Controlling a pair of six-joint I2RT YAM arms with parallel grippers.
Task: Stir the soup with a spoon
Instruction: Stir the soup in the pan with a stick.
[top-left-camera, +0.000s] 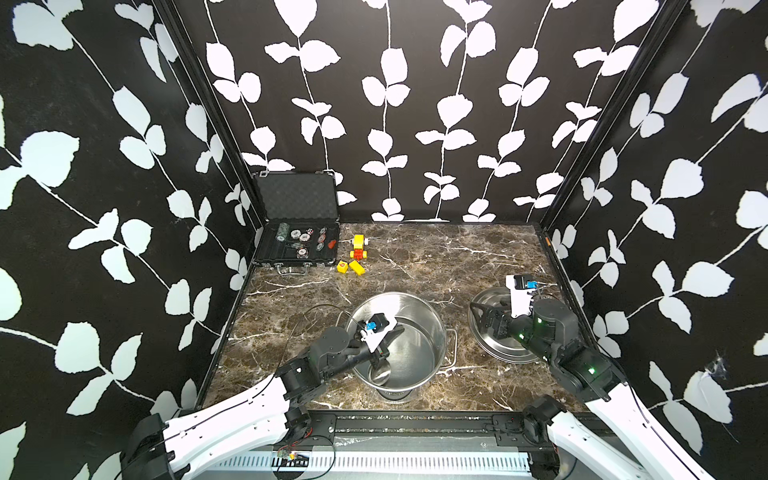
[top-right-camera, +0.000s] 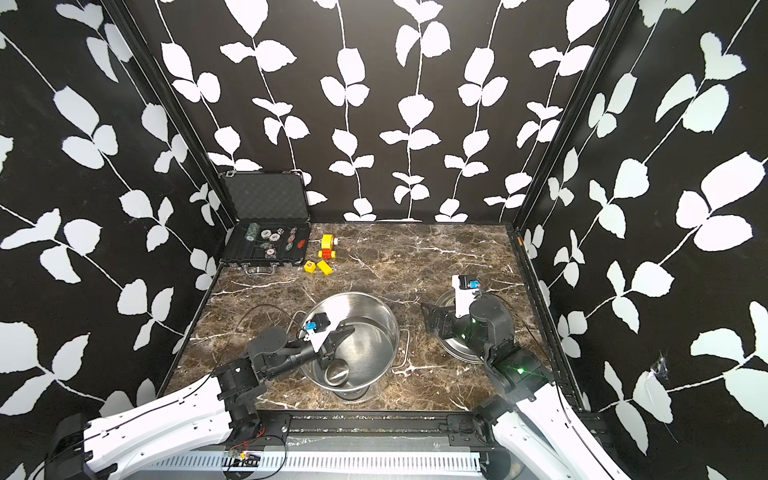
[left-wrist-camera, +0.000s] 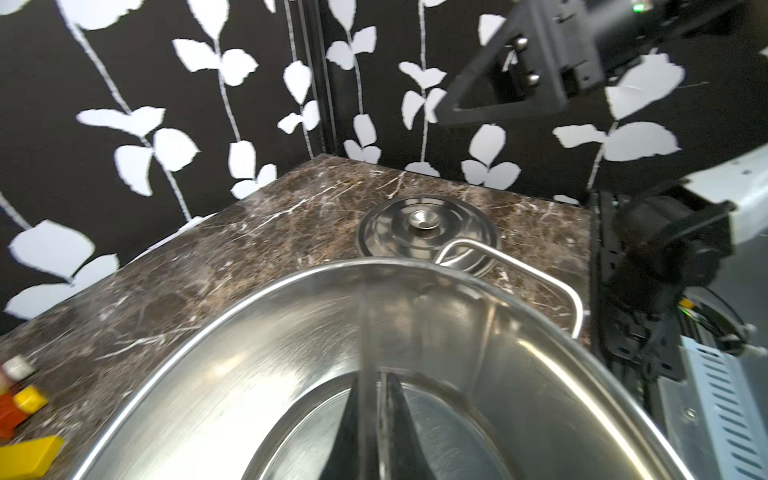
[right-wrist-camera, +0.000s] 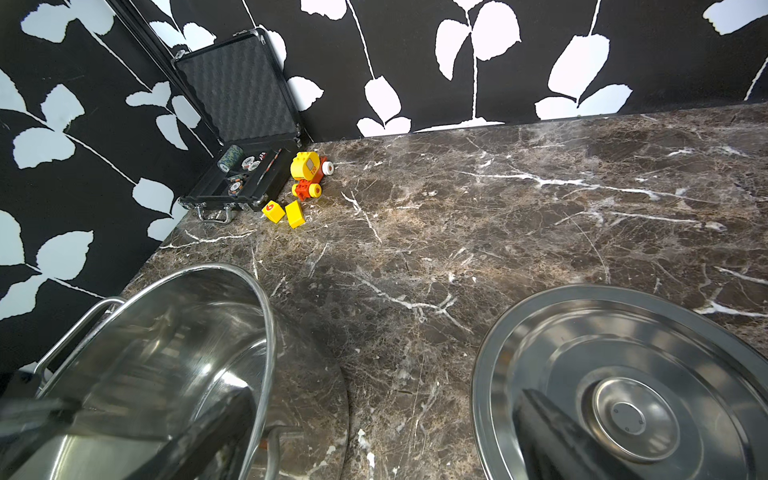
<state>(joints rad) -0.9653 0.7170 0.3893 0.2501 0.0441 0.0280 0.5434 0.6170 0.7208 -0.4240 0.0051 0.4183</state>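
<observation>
Top views: left end effector (top-left-camera: 394, 333) is inside the stainless-steel pot (top-left-camera: 432, 332) mid-bench (top-left-camera: 436, 257), clamped on the steel spoon (top-left-camera: 380, 373), whose bowl sits low by the near wall. Right end effector (top-left-camera: 486, 318) is over the lid (top-left-camera: 498, 351), jaws apart.
Left wrist: spoon handle pinched between fingers (left-wrist-camera: 353, 415).
Right wrist: lid flat beside pot.

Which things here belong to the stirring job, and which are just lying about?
Job: pot, spoon, left tool shut on the spoon's handle inside the pot.
Lying about: steel lid, open chip case, yellow and red toy blocks.
</observation>
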